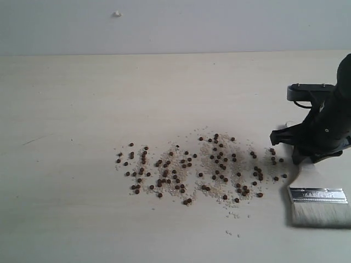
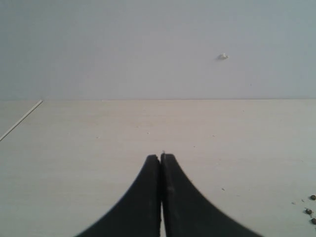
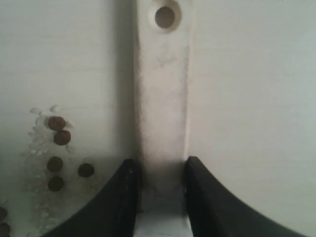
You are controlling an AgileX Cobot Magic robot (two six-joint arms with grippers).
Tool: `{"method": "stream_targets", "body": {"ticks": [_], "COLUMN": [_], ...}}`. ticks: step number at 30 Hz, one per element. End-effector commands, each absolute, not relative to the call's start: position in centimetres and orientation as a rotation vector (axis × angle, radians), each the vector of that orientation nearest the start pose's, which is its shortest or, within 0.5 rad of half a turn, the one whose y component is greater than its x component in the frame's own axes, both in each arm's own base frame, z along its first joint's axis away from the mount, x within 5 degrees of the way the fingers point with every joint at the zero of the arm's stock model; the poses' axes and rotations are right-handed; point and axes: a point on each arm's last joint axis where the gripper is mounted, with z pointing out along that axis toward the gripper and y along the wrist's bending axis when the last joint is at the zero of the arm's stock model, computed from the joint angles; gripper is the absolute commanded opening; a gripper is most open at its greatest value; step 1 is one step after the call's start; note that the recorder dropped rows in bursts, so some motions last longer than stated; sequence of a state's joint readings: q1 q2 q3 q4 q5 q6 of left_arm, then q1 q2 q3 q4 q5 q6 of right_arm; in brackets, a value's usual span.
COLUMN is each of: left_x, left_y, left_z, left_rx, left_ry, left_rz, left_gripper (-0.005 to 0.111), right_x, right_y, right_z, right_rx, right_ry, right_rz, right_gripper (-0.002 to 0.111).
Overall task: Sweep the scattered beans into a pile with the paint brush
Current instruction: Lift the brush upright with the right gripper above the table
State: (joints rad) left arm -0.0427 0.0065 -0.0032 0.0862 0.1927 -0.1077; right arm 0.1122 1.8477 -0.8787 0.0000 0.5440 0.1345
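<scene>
- A pale wood-grain table (image 1: 66,98) runs back to a plain grey wall (image 1: 164,27).
- The beans (image 1: 192,167) and whitish crumbs lie in a wide band across the middle. No pile is formed yet.
- The paint brush (image 1: 321,203) lies at the right edge, bristles (image 1: 321,215) toward the near side.
- The right gripper (image 3: 162,173) is clamped on the cream handle (image 3: 163,98), one jaw on each side.
- The left gripper (image 2: 161,160) is closed on nothing, over bare table left of the beans.
- Judgement: set the bristle edge down just right of the outermost beans.
- Then sweep left in short, light strokes, since round grains are likely to roll or flick under pressure.
</scene>
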Motion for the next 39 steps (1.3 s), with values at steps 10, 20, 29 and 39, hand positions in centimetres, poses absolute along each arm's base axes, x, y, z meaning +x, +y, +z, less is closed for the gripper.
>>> {"method": "stream_targets", "body": {"ticks": [10,20,29,39], "left_x": [5.6,5.6,5.6,5.6], "left_y": [-0.1,-0.1,-0.1,-0.1], "left_z": [19.5,19.5,19.5,19.5], "left_rx": [-0.003,-0.003,-0.003,-0.003], "left_ry": [1.679,1.679,1.679,1.679], "left_rz": [-0.039,-0.039,-0.039,-0.039], "left_gripper": [0.000,0.000,0.000,0.000], "right_x": [29.3,29.2,28.8,27.1], "right_y": [3.7,5.7,8.3,9.2], "right_z": [15.3,20.2,24.0,23.9], "right_rx": [-0.147,-0.377,-0.508,-0.606], "right_ry": [2.959,2.720,2.403,2.254], "right_rz": [0.067,0.348,0.709,0.859], "right_gripper": [0.000,0.000,0.000,0.000]}}
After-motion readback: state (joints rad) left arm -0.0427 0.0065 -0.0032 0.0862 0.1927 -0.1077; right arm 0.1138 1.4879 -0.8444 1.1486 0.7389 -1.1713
